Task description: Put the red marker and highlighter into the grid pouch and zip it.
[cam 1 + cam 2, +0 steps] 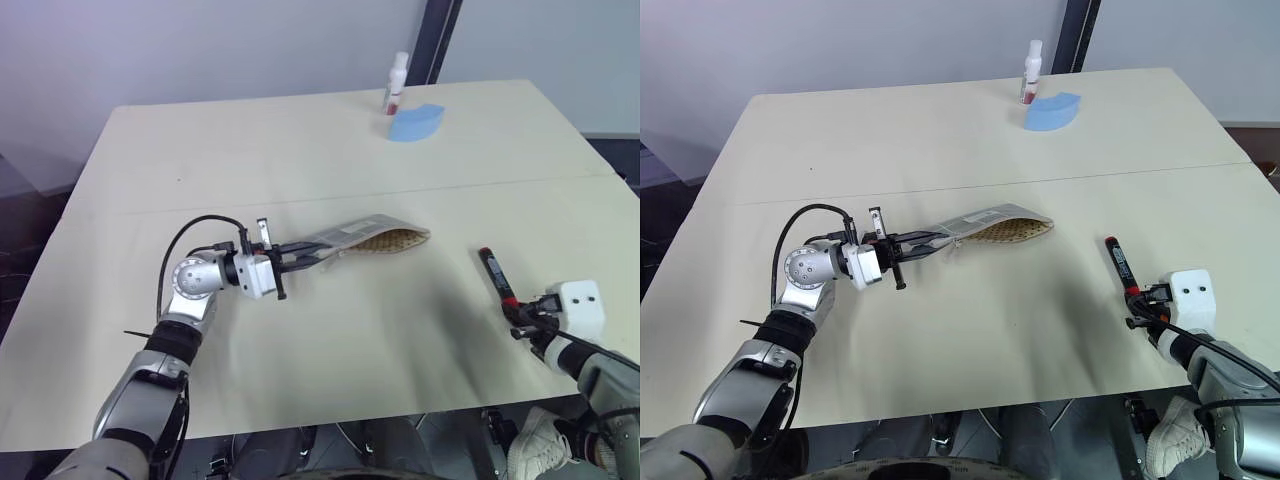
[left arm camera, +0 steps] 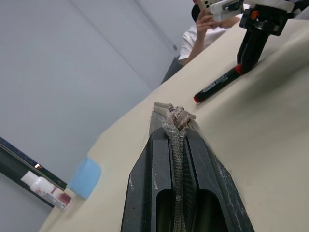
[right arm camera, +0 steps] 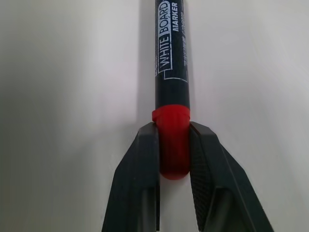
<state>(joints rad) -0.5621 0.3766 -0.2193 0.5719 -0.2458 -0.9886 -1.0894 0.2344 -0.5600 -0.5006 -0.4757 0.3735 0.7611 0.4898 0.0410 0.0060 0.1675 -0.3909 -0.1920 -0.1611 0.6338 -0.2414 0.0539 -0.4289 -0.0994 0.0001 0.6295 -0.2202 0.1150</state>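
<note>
From the head camera, the red marker (image 1: 497, 277) lies flat on the table (image 1: 330, 150) at the robot's right, its long axis running away from the robot and slightly leftward, the near red end between the black fingers of the right gripper (image 1: 516, 318). The grid pouch (image 1: 370, 238) stretches across the middle of the table, its long axis left to right, the tan-lined mouth facing the right side. The left gripper (image 1: 305, 255) is clamped on the pouch's left end and holds that end raised. At the far edge stand a white bottle (image 1: 397, 84) and a blue piece (image 1: 416, 122).

In the left wrist view, the left gripper's jaws are pressed together on a thin fold of the pouch's mesh fabric (image 2: 176, 130). Beyond it lies the marker with the right gripper at its end, and a person (image 2: 205, 29) behind the table.

In the right wrist view, the right gripper's jaws stand narrowly apart, each touching a side of the marker's red end cap (image 3: 172, 145); the marker points straight away along the fingers, its "WHITE BOARD MARKER" label readable.
</note>
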